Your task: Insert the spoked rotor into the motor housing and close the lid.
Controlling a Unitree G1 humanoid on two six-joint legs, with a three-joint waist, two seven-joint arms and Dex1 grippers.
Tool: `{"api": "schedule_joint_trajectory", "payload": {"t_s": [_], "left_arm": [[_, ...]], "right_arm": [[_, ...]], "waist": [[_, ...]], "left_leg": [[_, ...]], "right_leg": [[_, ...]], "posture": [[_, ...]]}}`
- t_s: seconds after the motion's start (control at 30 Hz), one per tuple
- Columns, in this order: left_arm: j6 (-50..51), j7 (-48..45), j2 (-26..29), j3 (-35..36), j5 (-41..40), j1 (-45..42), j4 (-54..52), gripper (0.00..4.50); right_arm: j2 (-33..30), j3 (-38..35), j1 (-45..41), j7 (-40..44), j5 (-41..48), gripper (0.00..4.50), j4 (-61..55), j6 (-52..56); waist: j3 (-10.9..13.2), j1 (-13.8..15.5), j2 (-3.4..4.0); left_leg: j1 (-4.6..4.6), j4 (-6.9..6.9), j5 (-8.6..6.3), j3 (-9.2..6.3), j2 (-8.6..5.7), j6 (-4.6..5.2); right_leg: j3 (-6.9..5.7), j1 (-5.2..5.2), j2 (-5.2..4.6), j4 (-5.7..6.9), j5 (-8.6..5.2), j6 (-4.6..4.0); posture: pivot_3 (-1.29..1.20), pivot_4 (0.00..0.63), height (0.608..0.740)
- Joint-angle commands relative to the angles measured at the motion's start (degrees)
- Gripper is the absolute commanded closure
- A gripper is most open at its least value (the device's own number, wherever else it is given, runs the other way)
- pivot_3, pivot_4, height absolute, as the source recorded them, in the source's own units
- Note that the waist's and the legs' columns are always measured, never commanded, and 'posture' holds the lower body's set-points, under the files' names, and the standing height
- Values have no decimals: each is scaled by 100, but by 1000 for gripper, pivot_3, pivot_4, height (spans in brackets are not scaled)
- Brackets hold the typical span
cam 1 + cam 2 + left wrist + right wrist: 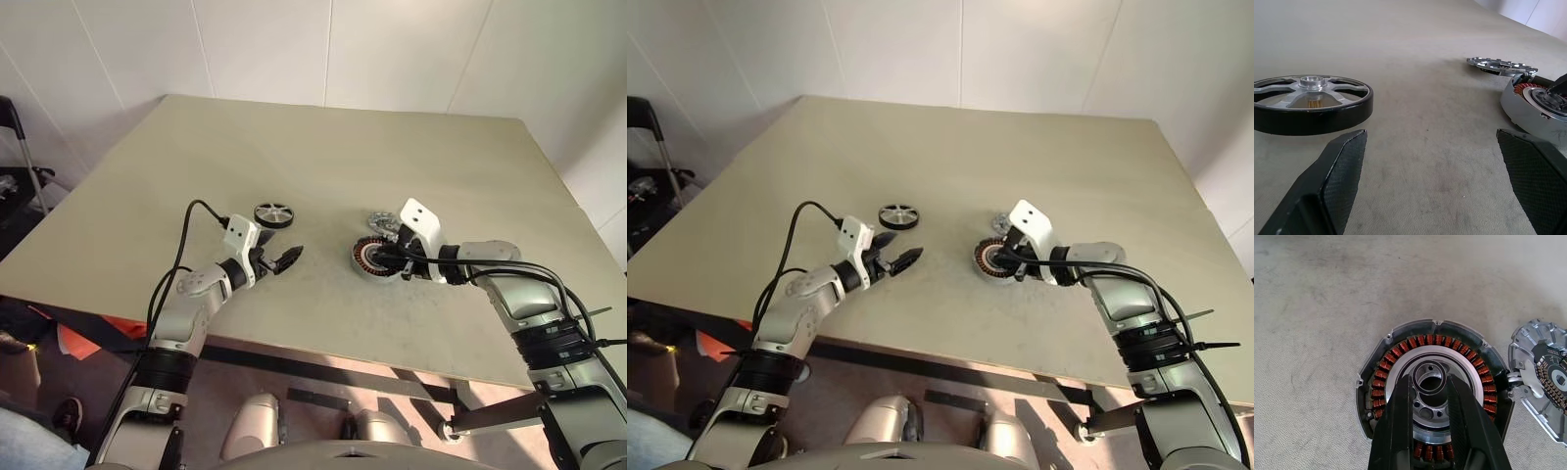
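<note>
**Rotor still out, ring going into housing**

Head views: your left gripper (893, 261) hangs wide open over the table (323, 147), just short of the rotor (273, 214), which lies flat and untouched. Your right gripper (384, 258) sits over the housing (370, 260); the lid (383, 222) lies on the table touching the housing's far edge, off it.

Left wrist view: fingers (1334, 176) spread wide, nothing between them. Rotor (1310, 102) lies near one finger, housing (1533, 105) and lid (1501, 65) near the other.

Right wrist view: fingers (1398, 431) drawn narrow, pinching a small dark ring (1430, 379) over the housing's (1432, 391) centre bore. Whether the ring is seated I cannot tell. Housing holds its copper coils (1425, 340) and silver hub, no rotor. Lid (1542, 377) beside it, inner face up.

Judgement: early stage. You still have to grab the rotor, drop it in, then fit the lid.
</note>
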Motion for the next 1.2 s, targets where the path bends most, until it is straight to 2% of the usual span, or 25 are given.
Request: {"api": "schedule_joint_trajectory", "payload": {"t_s": [0.03, 0.4, 0.57, 0.87, 1.03, 1.2], "left_arm": [[-93, 18, 3, 68, -20, 5, -229, 0], [-97, 18, -19, 51, -11, -1, -207, 0], [-96, 27, -15, 55, -3, 0, -207, 0], [-103, 29, -16, 51, 4, 9, -195, 0], [-123, 177, -68, 192, -40, -22, -121, 0], [86, 1037, -464, 1047, -506, -417, 228, 0]], "right_arm": [[-58, -56, -99, -19, -58, 3849, -45, -130], [-169, -66, 3, 24, -43, 3849, -115, -65], [-170, -71, 18, 0, -61, 2199, -201, -132], [-110, -295, -180, -72, 162, 2199, -331, 46], [-83, -311, -162, -138, 146, 3816, -370, -10], [13, -495, -353, -364, 200, 3816, -332, 73]], "waist": [[0, -1, 0], [0, -1, 0], [0, -1, 0], [0, -2, 0], [0, -2, 0], [0, -4, 0]], "left_leg": [[0, 0, 0, 0, 0, 0], [2, 0, 0, 0, 0, 0], [4, 0, 1, 0, 0, 0], [3, 1, 1, 0, 0, 0], [3, 0, 1, 1, 0, -1], [3, 2, 2, 1, 0, -2]], "right_leg": [[0, 0, 0, 0, 0, 0], [0, 1, 0, 2, 0, 0], [0, 2, 0, 2, 0, 0], [0, 2, 0, 2, 0, 0], [0, 1, 0, 3, 0, -1], [0, 0, 0, 7, 1, -1]], "posture": [[0, 0, 740], [0, 0, 740], [0, 0, 740], [0, 0, 740], [0, 0, 740], [0, 0, 740]]}}
